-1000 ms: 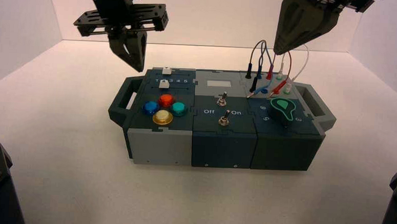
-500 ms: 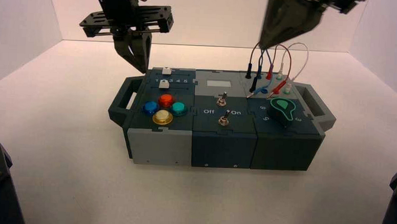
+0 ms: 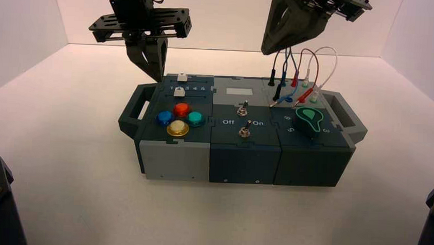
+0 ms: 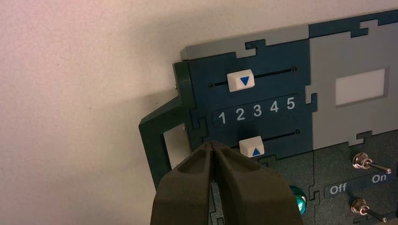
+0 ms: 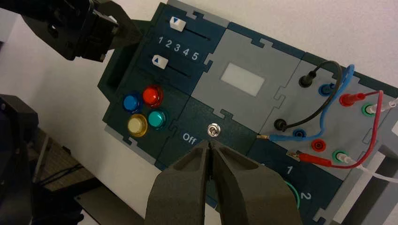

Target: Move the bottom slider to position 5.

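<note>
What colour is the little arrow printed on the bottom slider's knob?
Blue, on the white knob of the bottom slider; the left wrist view shows it best.

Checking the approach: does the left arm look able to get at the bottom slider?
Probably yes. The left end effector, shut, hovers just beside the bottom slider, and nothing lies between them.

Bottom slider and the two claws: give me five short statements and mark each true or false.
1. The bottom slider sits near numeral 2. True.
2. The left claw grips the bottom slider. False: it is shut, hanging beside the slider towards the box's handle, holding nothing.
3. The right claw is at the coloured buttons. False: it hangs above the box's back, near the wires.
4. The top slider has a blue triangle. True.
5. The bottom slider has reached position 5. False: it is far short of it.
</note>
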Controlling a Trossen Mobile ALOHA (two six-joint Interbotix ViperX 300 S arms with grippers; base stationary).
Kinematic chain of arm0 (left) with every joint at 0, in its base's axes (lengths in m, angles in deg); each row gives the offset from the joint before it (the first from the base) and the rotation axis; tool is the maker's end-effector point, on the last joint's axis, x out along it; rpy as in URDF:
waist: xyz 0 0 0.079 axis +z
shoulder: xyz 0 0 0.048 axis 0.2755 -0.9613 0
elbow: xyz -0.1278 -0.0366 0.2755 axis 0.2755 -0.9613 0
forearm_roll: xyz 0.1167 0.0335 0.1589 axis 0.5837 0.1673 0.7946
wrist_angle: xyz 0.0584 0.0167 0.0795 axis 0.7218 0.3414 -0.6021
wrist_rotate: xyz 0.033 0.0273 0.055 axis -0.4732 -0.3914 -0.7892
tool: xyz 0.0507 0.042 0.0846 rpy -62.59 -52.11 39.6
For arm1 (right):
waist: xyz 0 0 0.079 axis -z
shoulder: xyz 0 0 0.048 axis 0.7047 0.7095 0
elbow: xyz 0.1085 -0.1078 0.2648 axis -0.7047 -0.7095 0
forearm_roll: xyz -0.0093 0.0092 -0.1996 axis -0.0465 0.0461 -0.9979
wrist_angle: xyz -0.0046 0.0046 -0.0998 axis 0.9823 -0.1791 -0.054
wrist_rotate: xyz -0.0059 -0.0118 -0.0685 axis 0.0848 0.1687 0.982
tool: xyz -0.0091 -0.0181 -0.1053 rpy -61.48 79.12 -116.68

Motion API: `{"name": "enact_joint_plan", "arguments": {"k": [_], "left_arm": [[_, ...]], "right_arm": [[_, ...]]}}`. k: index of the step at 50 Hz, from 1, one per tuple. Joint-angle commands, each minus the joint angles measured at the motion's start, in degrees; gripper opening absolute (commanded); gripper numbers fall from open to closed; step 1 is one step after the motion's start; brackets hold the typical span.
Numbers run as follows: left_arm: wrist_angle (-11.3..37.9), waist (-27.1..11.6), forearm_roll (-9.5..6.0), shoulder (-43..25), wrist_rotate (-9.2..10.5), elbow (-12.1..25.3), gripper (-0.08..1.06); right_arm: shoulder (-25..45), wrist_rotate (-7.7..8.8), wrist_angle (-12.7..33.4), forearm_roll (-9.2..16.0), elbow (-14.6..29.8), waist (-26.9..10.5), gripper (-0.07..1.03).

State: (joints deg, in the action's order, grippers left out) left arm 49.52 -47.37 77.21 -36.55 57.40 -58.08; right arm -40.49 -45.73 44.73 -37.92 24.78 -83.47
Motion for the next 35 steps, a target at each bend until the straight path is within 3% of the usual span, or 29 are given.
{"name": "enact_joint_plan", "arguments": {"k": [1, 19, 35], "left_arm": [[-0.18, -0.26, -0.09, 0.62, -0.09, 1.14, -0.03], [-0.18, -0.26, -0.09, 0.35, -0.18, 1.14, -0.03], [-0.79, -0.53, -0.97, -1.14, -0.18, 1.23, -0.03]], "right_arm": [[-0.35, 0.09, -1.67, 0.26, 1.67, -0.35, -0.02], [-0.35, -0.26, -2.64, 0.7, 1.67, -0.44, -0.02], [-0.35, -0.26, -2.55, 0.7, 1.67, -0.35, -0.02]]}}
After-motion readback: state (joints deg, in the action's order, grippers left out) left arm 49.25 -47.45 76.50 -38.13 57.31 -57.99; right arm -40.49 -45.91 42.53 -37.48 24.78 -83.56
